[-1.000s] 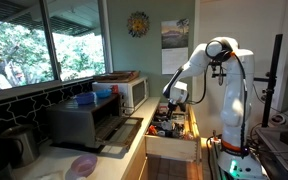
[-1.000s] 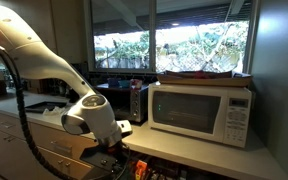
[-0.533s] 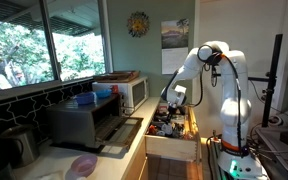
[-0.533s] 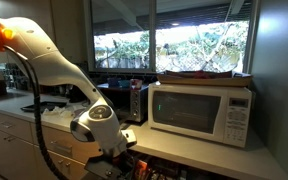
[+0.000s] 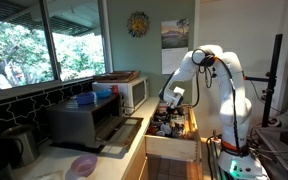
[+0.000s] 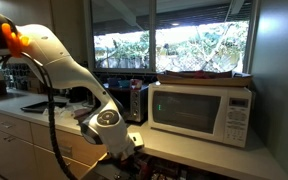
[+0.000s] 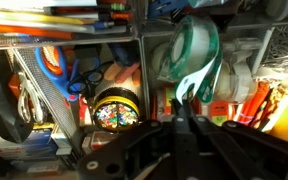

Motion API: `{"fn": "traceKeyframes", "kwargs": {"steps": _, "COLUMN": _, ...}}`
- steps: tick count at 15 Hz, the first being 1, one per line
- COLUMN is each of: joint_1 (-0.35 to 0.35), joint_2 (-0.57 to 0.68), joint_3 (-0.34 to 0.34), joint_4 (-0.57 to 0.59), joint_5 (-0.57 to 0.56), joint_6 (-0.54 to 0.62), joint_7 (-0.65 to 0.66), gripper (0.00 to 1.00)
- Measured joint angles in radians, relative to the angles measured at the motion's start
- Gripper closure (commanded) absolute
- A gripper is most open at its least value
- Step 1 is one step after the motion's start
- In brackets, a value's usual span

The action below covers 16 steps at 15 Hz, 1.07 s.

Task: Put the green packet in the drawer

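Compared with one second ago, the white arm (image 5: 206, 62) has leaned more toward the bench (image 5: 134, 140) in an exterior view. Its upper bend, which stood higher and farther from the window side, now sits lower and closer to the microwave (image 5: 134, 92). The claw (image 5: 173, 99) has come down a little and now hangs just above the open drawer (image 5: 172, 150). The drawer is pulled out from the bench, with its pale front panel facing the room.

In an exterior view from the opposite side, the round wrist joint (image 6: 109, 120) has travelled across the picture toward the microwave, and more of the long arm link shows behind it. The claw's tip is at the lower edge of this picture, too dark to read.

In the wrist view the claw's fingers (image 7: 194, 128) come in from the bottom and are drawn together. They close on the lower end of the green packet (image 7: 196, 48), as far as this blurred picture lets us judge. The packet stands out from the fingertips and hangs over the right part of the drawer, above its crowded compartments. We cannot tell whether it touches anything below. To its left in this view a round tin with coloured bits (image 7: 114, 106) lies in the drawer.

The microwave, the dark toaster oven (image 5: 89, 120) and the drawer have not moved since the earlier pictures.
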State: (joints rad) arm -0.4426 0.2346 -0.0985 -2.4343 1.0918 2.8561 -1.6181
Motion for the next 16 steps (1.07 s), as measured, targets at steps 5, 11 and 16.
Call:
{"fn": "traceKeyframes", "kwargs": {"steps": 5, "joint_1": -0.002, "joint_2": 0.053, "joint_3": 0.017, "joint_4": 0.061, "joint_5": 0.029, "joint_6": -0.023, "joint_7": -0.020, "gripper": 1.00}}
{"fn": "traceKeyframes", "kwargs": {"steps": 11, "joint_1": 0.000, "joint_2": 0.089, "joint_3": 0.052, "joint_4": 0.069, "joint_5": 0.029, "joint_6": -0.073, "joint_7": -0.028, "gripper": 1.00}}
{"fn": "traceKeyframes", "kwargs": {"steps": 16, "joint_1": 0.000, "joint_2": 0.089, "joint_3": 0.054, "joint_4": 0.064, "joint_5": 0.020, "joint_6": -0.102, "joint_7": -0.028, "gripper": 0.68}}
